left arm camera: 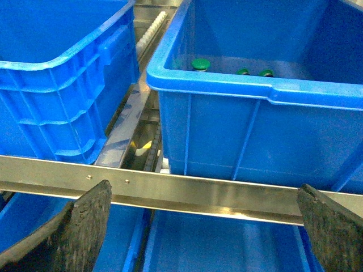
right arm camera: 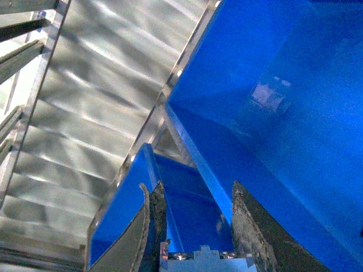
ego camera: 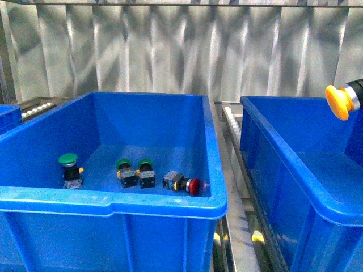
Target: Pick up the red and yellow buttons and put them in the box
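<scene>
In the front view a yellow mushroom-capped push button (ego camera: 339, 102) with a silver collar and dark body hangs in the air at the right edge of the frame, above the open blue plastic box on the right (ego camera: 272, 141); what holds it lies outside that view. In the right wrist view the right gripper (right arm camera: 195, 226) shows two dark, worn fingers (right arm camera: 249, 226) set close together with a pale, light-blue block seated between them at their base, so they seem to be pinching the button's body, though the cap itself cannot be seen there. The glossy red mushroom-capped push button (ego camera: 193, 186) lies on its side on the floor of the blue plastic box in the middle (ego camera: 113, 205), near the front right corner, its grey-black body pointing left. Beside it in the same box are two green-capped buttons (ego camera: 136, 172) lying just next to each other, and a third green-capped button (ego camera: 68, 168) standing upright further left. In the left wrist view the left gripper (left arm camera: 204, 226) has its dark padded fingers (left arm camera: 79, 226) spread wide apart with nothing between them, in front of a horizontal steel rail (left arm camera: 187, 190) of the rack, below the middle box.
</scene>
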Motion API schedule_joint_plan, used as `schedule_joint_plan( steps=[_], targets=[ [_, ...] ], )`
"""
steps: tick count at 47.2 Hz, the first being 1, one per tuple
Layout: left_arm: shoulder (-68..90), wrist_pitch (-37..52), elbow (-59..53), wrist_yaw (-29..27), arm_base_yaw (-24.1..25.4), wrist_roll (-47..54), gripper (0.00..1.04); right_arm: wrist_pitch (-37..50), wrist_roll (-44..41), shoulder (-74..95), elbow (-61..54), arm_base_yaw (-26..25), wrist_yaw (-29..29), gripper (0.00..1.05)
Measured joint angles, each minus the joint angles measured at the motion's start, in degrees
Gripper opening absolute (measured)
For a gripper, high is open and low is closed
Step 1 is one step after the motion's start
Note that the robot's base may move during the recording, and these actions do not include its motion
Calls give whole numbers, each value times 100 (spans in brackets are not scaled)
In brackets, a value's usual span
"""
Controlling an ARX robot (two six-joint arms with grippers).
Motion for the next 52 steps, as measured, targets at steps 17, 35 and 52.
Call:
schedule_joint_plan(
  steps=[17, 35, 52],
  targets=[
    [0, 0, 0, 17, 2, 2, 97, -24, 138, -348, -157, -337, -90, 25],
    [0, 2, 0, 20, 2, 2, 97, -96, 181, -553, -262, -804, -461, 25],
    [-2, 2, 0, 46, 11, 9, 97, -173, -627, -446, -387, -1346, -382, 25]
  ],
)
